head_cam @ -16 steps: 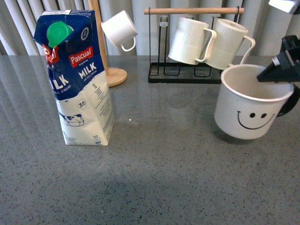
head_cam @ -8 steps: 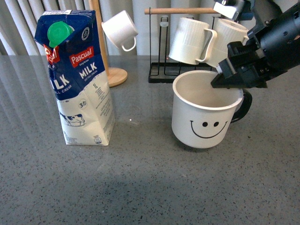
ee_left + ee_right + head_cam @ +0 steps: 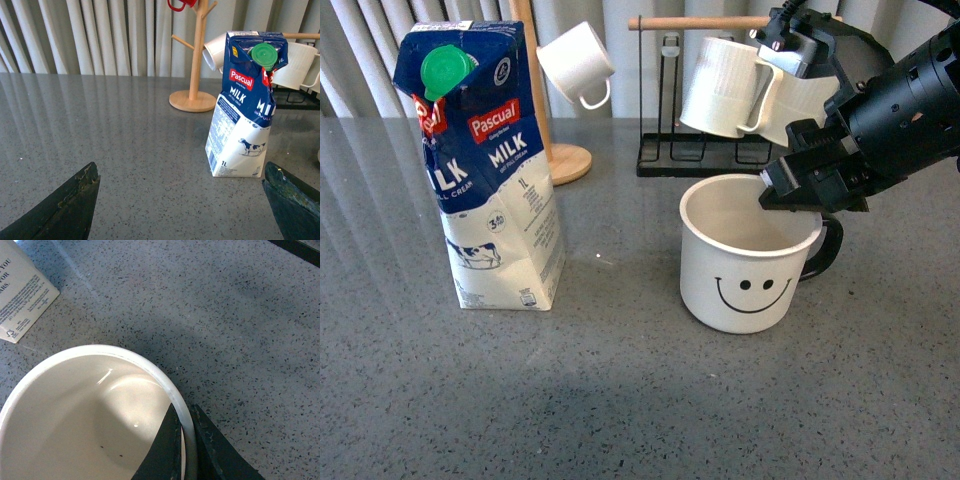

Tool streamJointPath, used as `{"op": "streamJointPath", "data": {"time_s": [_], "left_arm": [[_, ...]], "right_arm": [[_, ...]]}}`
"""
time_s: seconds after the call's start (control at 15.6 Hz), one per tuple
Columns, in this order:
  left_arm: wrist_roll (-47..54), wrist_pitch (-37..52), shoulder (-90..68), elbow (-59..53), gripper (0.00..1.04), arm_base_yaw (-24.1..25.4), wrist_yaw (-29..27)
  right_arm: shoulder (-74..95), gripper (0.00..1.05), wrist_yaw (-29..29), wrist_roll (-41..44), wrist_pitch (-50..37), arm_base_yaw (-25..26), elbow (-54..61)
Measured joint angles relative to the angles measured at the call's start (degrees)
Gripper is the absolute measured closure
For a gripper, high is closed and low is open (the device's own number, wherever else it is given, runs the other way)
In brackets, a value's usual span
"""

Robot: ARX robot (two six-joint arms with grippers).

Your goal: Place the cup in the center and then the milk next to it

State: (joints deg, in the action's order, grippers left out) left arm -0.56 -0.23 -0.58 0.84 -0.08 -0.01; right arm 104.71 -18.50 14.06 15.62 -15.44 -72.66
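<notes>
The cup (image 3: 740, 265), a wide white mug with a black smiley face and black handle, sits upright near the middle of the grey table, right of centre. My right gripper (image 3: 800, 195) is shut on the cup's rim on the handle side; in the right wrist view one finger is inside and one outside the rim (image 3: 182, 412). The milk (image 3: 485, 160), a blue-and-white Pascual carton with a green cap, stands upright at the left. It also shows in the left wrist view (image 3: 245, 105). My left gripper (image 3: 182, 200) is open and empty, low over the table, short of the carton.
A black rack (image 3: 720, 160) with two ribbed white mugs (image 3: 725, 88) stands at the back right, close behind my right arm. A wooden mug tree (image 3: 555, 150) with a small white cup (image 3: 575, 62) stands behind the carton. Grey table (image 3: 620, 400) lies in front.
My right gripper has carried the cup from the far right leftward toward the table's middle and lowered it. The carton and left gripper have not moved.
</notes>
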Motion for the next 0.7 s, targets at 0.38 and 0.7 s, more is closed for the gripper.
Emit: {"op": "streamJointPath", "data": {"time_s": [0.38, 0.7], "left_arm": [[0.0, 0.0, 0.0, 0.0, 0.07, 0.0, 0.0], [0.0, 0.0, 0.0, 0.0, 0.07, 0.0, 0.0]], "right_arm": [[0.26, 0.69, 1.4, 2.25, -0.2, 0.0, -0.26], [-0.22, 0.16, 2.21, 1.92, -2.84, 0.11, -0.35]]}}
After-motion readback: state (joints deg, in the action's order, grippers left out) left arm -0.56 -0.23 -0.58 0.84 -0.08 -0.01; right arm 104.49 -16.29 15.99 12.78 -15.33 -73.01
